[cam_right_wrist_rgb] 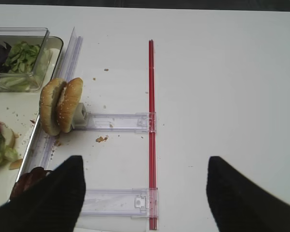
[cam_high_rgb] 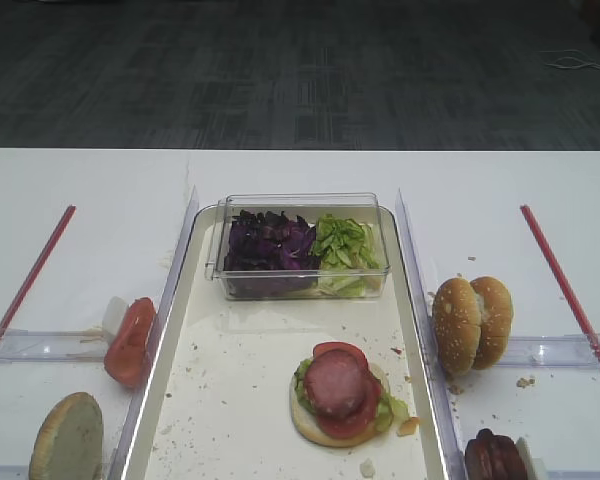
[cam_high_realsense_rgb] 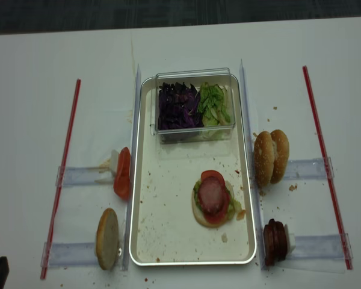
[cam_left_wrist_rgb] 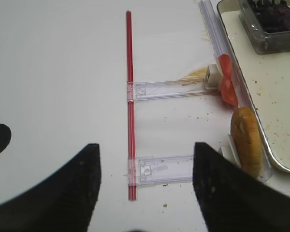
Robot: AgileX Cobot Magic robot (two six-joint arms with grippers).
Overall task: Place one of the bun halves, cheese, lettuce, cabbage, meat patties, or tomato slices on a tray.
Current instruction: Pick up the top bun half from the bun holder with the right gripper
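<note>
Bun halves: two domed, sesame-seeded, golden-brown pieces are being kept on edge, touching each other, just beside the right rim of the tray, against a clear plastic rail on the white counter. A flat, pale-faced bun half is being propped on edge outside the tray's left rim.

Tray: long, whitish, silvery-rimmed, speckled with crumbs. A partly built stack is being carried on it: a pale bun base, green leaf pieces, a glossy red tomato slice and a pinkish round meat patty on top.

Clear plastic box: rectangular, resting at the tray's far end; dark purple shredded cabbage is being held in its left part, light green chopped lettuce in its right.

Tomato slices: bright red, leaning on edge by the tray's left rim.

Meat patties: dark brown discs standing on edge near the tray's right front corner.

Red strips: thin and straight, lying well outside the tray on both sides.

Right claw: black fingers are being held wide apart over bare counter, gripping nothing.

Left claw: likewise spread wide over a clear rail, holding nothing.
</note>
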